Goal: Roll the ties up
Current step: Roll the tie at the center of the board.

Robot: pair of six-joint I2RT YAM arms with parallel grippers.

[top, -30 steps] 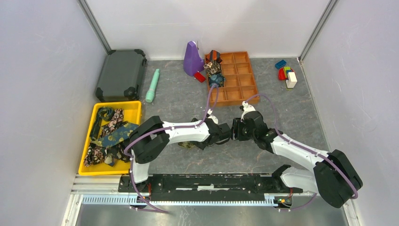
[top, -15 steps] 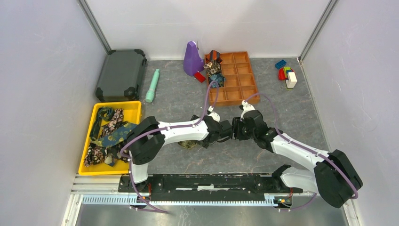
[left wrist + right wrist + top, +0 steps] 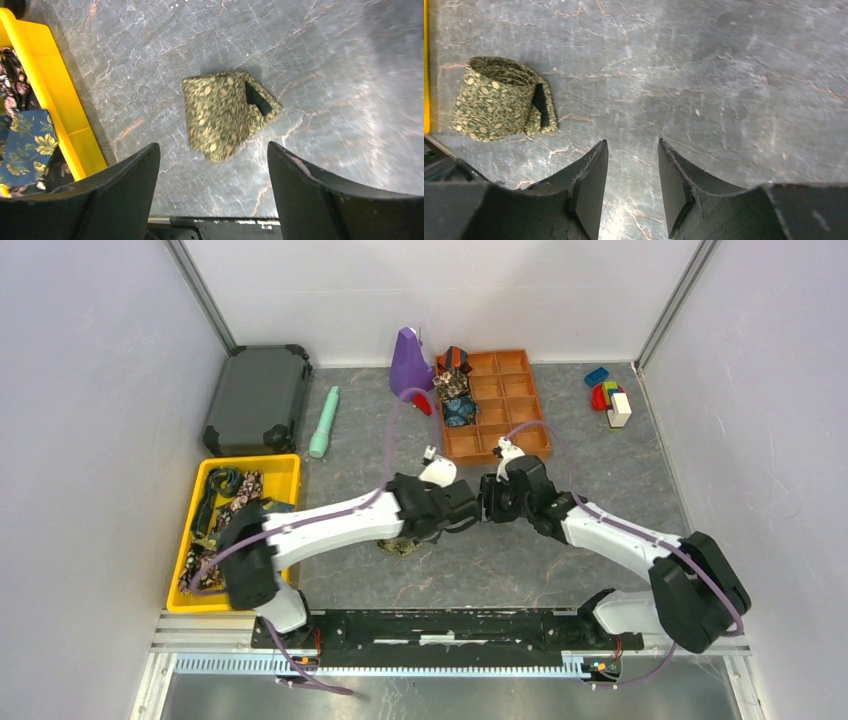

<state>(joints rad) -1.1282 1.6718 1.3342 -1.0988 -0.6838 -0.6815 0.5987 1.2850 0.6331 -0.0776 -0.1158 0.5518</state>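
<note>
An olive-gold tie (image 3: 222,115) lies rolled into a flattened coil on the grey table, its loose end tucked at the right side. It also shows at the left of the right wrist view, the tie (image 3: 499,105), and under the left forearm from above, the tie (image 3: 400,547). My left gripper (image 3: 212,147) hangs above it, open wide and empty. My right gripper (image 3: 632,142) is partly open with only bare table between its fingers, right of the coil. More ties (image 3: 235,520) lie loose in the yellow tray (image 3: 285,465). Rolled ties (image 3: 455,390) fill slots of the orange organizer (image 3: 510,390).
A dark suitcase (image 3: 258,398) and a teal cylinder (image 3: 324,422) lie at the back left. A purple object (image 3: 408,365) stands beside the organizer. Toy blocks (image 3: 610,398) sit at the back right. The tray's yellow rim (image 3: 55,100) is close left of the coil.
The left arm has lifted away from the rolled tie, jaws opened wider. The right gripper has shifted slightly toward the back.
</note>
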